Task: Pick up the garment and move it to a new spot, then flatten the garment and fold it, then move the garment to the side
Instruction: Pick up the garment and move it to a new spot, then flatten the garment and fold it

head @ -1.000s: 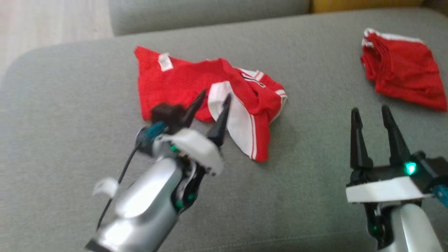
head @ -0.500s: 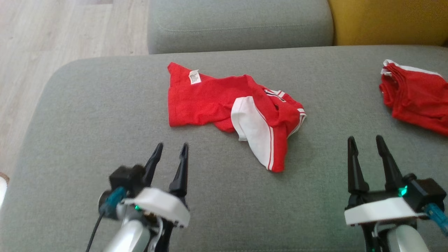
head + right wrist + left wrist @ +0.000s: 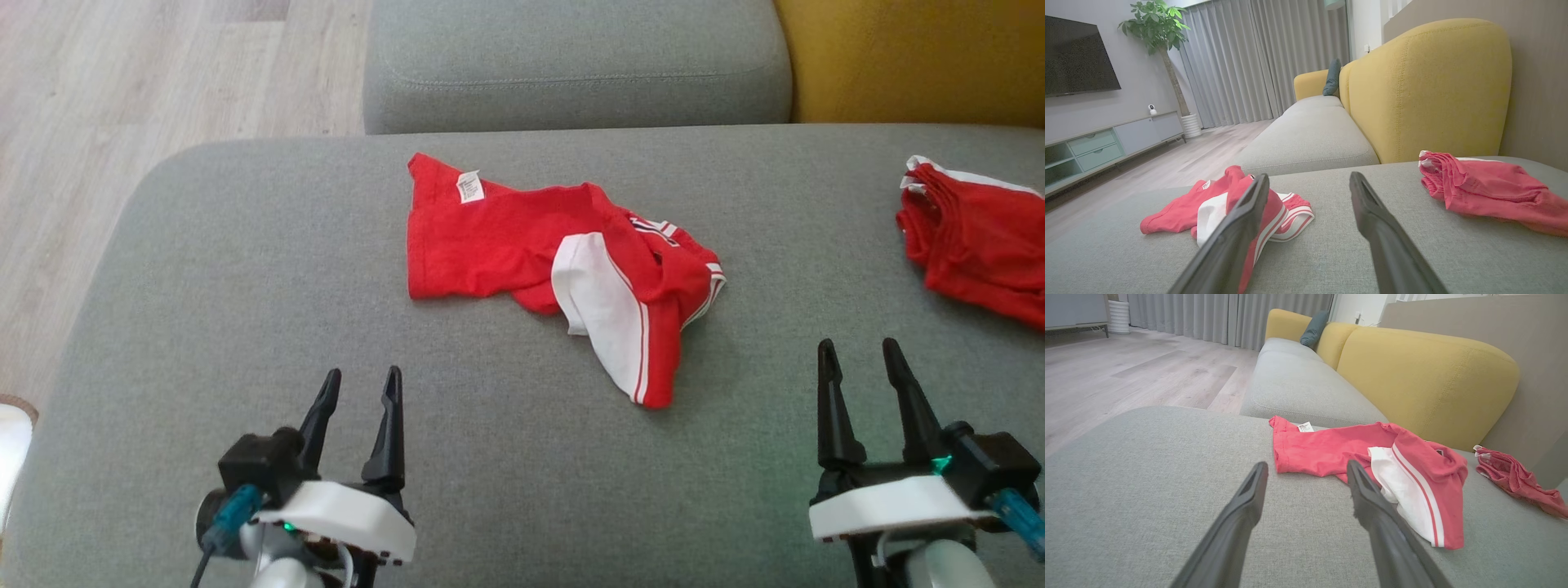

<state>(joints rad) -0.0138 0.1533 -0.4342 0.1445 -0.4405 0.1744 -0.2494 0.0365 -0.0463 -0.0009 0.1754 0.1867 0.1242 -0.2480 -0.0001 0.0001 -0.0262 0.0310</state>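
Left gripper [image 3: 363, 371] and right gripper [image 3: 858, 343] hover above the near part of the grey cushion [image 3: 245, 286], both spread wide and empty. Red garment [image 3: 522, 245] lies crumpled mid-cushion, beyond and between them. Its long axis runs far-left to near-right, white-panelled end pointing toward the robot. White label [image 3: 469, 186] sits at the far-left corner.

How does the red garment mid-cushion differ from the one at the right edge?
The middle garment sprawls crumpled; the right garment is a compact bundle. The middle garment shows a broad white panel and a label; the right garment has white only along its far edge. Both are red.
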